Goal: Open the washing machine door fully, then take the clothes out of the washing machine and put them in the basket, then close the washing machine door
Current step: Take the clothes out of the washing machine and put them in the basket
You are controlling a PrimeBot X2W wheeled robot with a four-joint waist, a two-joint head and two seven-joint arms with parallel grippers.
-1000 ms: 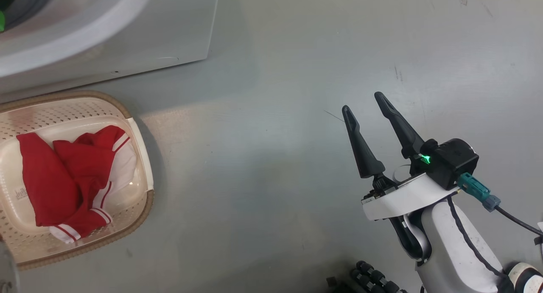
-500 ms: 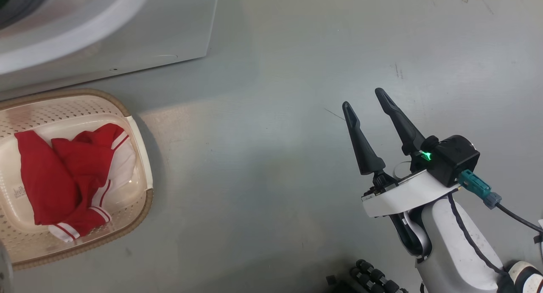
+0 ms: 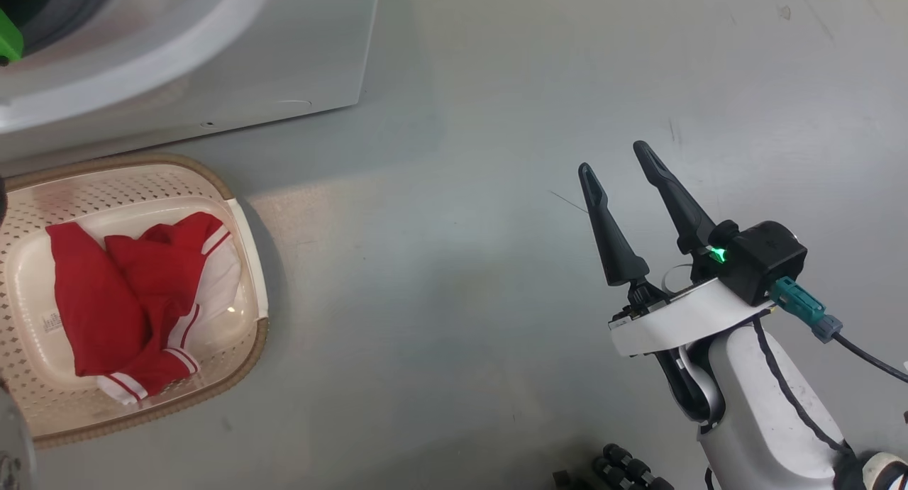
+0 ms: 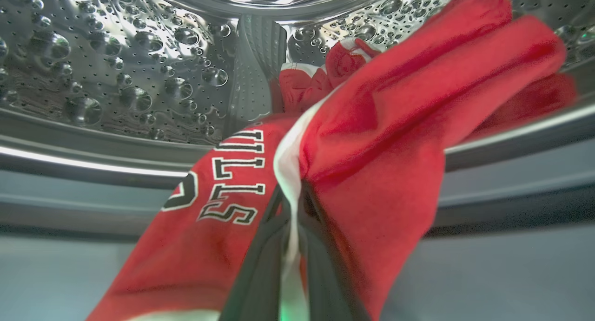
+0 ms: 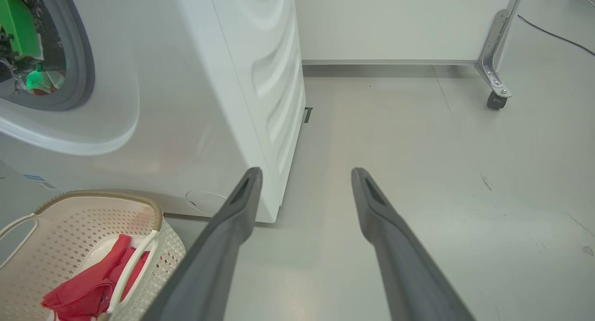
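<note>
Head view: the right gripper (image 3: 611, 157) is seen at the lower right, its two dark fingers spread apart over the grey floor (image 3: 440, 263), with nothing between them. The basket (image 3: 142, 160) is set on the floor at the lower left, just in front of the washing machine (image 3: 213, 64), and red clothes (image 3: 106, 298) with white stripes are laid inside it.

Left wrist view: the left gripper (image 4: 290, 205) is pressed together on a red garment (image 4: 395, 140) with black-and-white lettering, pinched at a white trim. The garment is draped out of the perforated steel drum (image 4: 116, 70) over its lip.

Right wrist view: the spread fingers are pointed at the floor beside the machine's front corner, and the basket is seen at the lower left.
</note>
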